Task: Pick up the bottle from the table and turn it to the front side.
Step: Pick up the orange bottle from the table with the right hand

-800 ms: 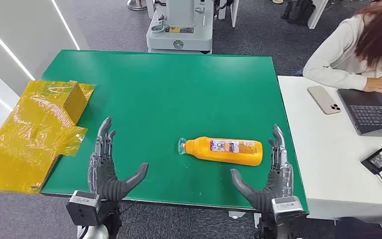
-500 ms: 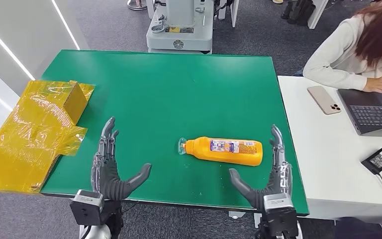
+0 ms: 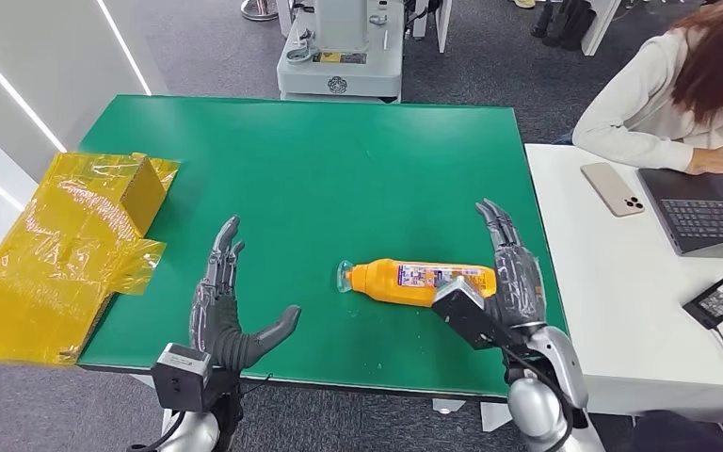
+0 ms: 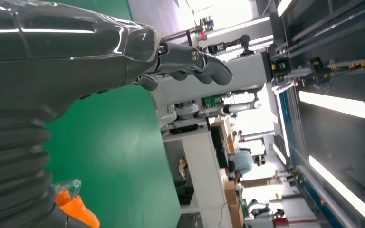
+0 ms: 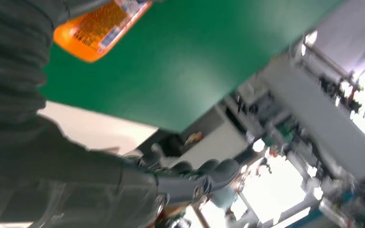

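Observation:
An orange bottle (image 3: 414,282) with a clear cap and a printed label lies on its side on the green table (image 3: 311,169), cap to the left. My right hand (image 3: 508,273) hovers open over the bottle's base end, fingers spread, its wrist camera block covering part of the bottle. The right wrist view catches the bottle's labelled end (image 5: 100,28) beside that hand (image 5: 180,183). My left hand (image 3: 226,301) stands open near the table's front edge, left of the bottle and apart from it. The cap and orange neck (image 4: 73,204) appear past the left hand (image 4: 171,61).
A yellow-wrapped box and flattened sheet (image 3: 66,245) lie at the table's left edge. A white desk (image 3: 621,282) adjoins the right side with a phone (image 3: 614,188), laptop (image 3: 706,207) and charger (image 3: 720,301); a person (image 3: 678,94) sits there. A grey machine base (image 3: 339,56) stands beyond.
My right hand has swung forward and left from beside the bottle's base to over its base end. My left hand has edged forward and right.

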Controlling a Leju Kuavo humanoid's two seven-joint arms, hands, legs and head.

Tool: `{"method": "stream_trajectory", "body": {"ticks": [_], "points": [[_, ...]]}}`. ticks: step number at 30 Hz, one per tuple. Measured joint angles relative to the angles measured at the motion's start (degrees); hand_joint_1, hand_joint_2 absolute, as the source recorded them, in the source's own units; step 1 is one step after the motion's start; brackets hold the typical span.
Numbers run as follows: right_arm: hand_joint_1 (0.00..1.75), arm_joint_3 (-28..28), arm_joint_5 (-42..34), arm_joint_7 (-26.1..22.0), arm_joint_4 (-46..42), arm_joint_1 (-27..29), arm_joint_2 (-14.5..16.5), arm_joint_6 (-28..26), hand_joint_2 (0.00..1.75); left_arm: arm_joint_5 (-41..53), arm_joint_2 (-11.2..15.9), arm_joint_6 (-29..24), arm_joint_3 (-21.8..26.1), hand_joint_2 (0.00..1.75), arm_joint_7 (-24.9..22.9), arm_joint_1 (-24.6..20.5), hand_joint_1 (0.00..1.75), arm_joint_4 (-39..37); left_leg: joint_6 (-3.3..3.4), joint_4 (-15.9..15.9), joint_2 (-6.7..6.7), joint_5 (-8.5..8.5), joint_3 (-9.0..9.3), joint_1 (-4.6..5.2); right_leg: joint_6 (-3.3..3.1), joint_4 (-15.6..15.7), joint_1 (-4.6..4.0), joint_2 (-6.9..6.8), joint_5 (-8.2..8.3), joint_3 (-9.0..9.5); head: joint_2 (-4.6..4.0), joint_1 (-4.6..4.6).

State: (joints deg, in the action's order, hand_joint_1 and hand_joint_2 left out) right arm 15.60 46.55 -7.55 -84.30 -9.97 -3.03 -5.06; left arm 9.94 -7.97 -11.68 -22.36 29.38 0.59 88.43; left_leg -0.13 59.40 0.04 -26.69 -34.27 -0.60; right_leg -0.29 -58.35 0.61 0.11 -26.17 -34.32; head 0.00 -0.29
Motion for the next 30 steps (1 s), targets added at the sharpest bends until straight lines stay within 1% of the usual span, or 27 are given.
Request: {"method": "stream_trajectory", "body": {"ticks": [3, 8, 16, 19, 22, 25, 30], "points": [[0.0, 1.5, -1.5, 0.0, 5.5, -3.8, -3.0, 3.1, 1.75, -1.0, 0.3, 0.8, -0.7, 1.75, 0.2, -1.1, 0.0, -1.6, 0.0, 0.0, -0.03, 0.0, -0.01, 0.0, 0.0, 0.0, 0.0, -0.02, 0.0, 0.0, 0.0, -0.01], [0.0, 5.0, -2.5, 1.3, 14.1, -9.1, -6.6, 9.4, 1.75, -2.5, 1.0, 1.4, -2.0, 1.75, 0.7, -3.3, 0.0, -4.4, 0.0, 0.0, -0.03, 0.0, -0.03, 0.0, 0.0, 0.0, 0.0, -0.01, 0.0, -0.02, 0.0, -0.01], [0.0, 13.2, -3.4, 4.1, 26.1, -18.4, -10.7, 18.8, 1.75, -4.5, 2.2, 1.2, -3.4, 1.75, 0.4, -5.5, 0.0, -7.4, -0.01, 0.0, -0.02, 0.0, -0.05, 0.0, -0.02, 0.0, -0.01, 0.0, 0.01, -0.06, 0.0, -0.02], [0.0, 16.7, -5.0, 3.8, 28.6, -21.1, -11.8, 22.0, 1.75, -5.7, 2.5, 0.4, -3.8, 1.75, 0.1, -6.0, 0.0, -8.3, -0.01, 0.0, -0.03, 0.01, -0.05, 0.0, -0.02, 0.0, -0.01, -0.01, 0.01, -0.06, 0.0, -0.01], [0.0, 20.7, -6.4, 2.7, 30.1, -22.9, -12.7, 23.7, 1.75, -7.2, 2.7, -0.4, -4.0, 1.75, 0.2, -6.6, 0.0, -9.7, -0.01, 0.0, -0.03, 0.0, -0.06, 0.0, -0.02, 0.0, -0.01, -0.01, 0.01, -0.06, 0.0, -0.01], [0.0, 25.4, -7.4, 2.1, 31.0, -24.2, -13.3, 24.1, 1.75, -9.3, 2.7, -1.0, -4.0, 1.75, 0.5, -7.3, 0.0, -12.1, -0.01, 0.0, -0.02, 0.0, -0.05, -0.01, -0.02, 0.0, -0.01, 0.0, 0.01, -0.07, 0.0, -0.01], [0.0, 31.0, -10.4, 3.4, 31.4, -25.7, -13.9, 24.9, 1.75, -11.4, 2.6, -0.8, -4.0, 1.75, 1.1, -8.3, 0.0, -15.9, -0.01, 0.0, -0.01, 0.0, -0.03, -0.01, -0.02, 0.0, -0.01, 0.01, 0.01, -0.07, 0.0, -0.02]]}}
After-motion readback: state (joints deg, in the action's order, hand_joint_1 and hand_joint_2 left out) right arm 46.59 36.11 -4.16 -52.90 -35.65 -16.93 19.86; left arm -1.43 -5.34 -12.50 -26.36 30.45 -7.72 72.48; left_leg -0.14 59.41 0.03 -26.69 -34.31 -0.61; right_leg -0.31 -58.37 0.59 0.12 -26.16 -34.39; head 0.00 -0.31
